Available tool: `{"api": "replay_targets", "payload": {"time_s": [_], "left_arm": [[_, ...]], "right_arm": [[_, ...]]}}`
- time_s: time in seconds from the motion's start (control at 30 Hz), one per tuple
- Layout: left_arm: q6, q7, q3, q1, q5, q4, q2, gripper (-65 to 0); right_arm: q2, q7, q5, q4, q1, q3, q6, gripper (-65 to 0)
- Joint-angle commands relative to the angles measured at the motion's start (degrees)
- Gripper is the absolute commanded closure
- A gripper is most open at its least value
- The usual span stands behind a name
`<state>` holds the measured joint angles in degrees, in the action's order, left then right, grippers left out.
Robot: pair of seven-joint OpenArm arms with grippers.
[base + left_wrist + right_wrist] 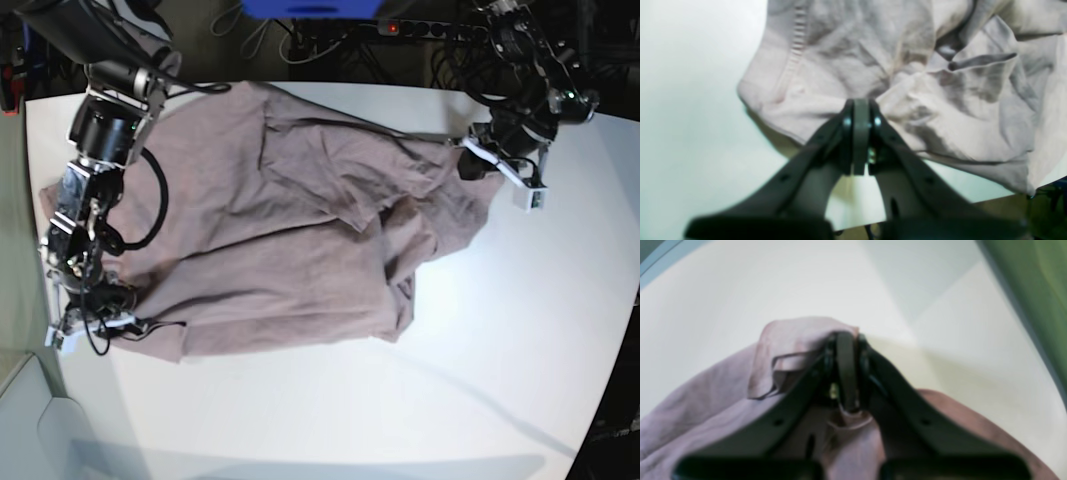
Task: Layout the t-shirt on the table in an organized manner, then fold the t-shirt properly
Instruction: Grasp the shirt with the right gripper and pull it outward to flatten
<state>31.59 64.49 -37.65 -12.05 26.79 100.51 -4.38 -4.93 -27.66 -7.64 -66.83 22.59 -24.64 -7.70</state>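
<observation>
In the base view, the right gripper (118, 312) was at the left edge of the table (480, 380), near its lower left corner. Its jaws were clenched on a fold of the t-shirt (270, 230) at the cloth's lower left corner. In the right wrist view the same gripper (846, 336) pinched a small bunched piece of the pink cloth (706, 400), and the cloth hung down on both sides of the fingers (800, 400). Behind it the white table (740, 283) was bare.

The t-shirt lay across the upper left and middle part of the table, spread out but with many wrinkles. Its left side reached the left edge of the table, and its top side came close to the far edge. A long crease ran from the upper middle toward the right, and the lower right corner of the cloth was folded and crumpled.

The left gripper (478, 160) was at the right side of the cloth, near the upper right corner of the table. In the left wrist view this gripper (861, 101) was closed tightly on the edge of the shirt (846, 60), where the cloth gathered into folds. A stitched hem was visible on the left part of the cloth there, and the table (683, 100) was white beside it.
</observation>
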Motion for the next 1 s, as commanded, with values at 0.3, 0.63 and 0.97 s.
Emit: {"api": "replay_targets", "payload": {"time_s": [0.3, 0.63, 0.97], "left_arm": [[0.54, -0.44, -0.20, -1.18, 9.74, 9.16, 0.47, -0.9], [0.19, -0.44, 0.07, 4.54, 9.74, 6.79, 1.96, -1.0], [0.01, -1.85, 6.04, 10.69, 5.52, -4.90, 2.14, -1.0]], "right_arm": [[-1.71, -3.86, -0.23, -4.25, 0.22, -4.32, -0.08, -35.0], [4.71, -12.82, -0.32, -22.71, -6.11, -0.98, -0.60, -36.9], [10.60, -12.56, -0.32, -24.29, -15.25, 9.48, -0.60, -4.7]]}}
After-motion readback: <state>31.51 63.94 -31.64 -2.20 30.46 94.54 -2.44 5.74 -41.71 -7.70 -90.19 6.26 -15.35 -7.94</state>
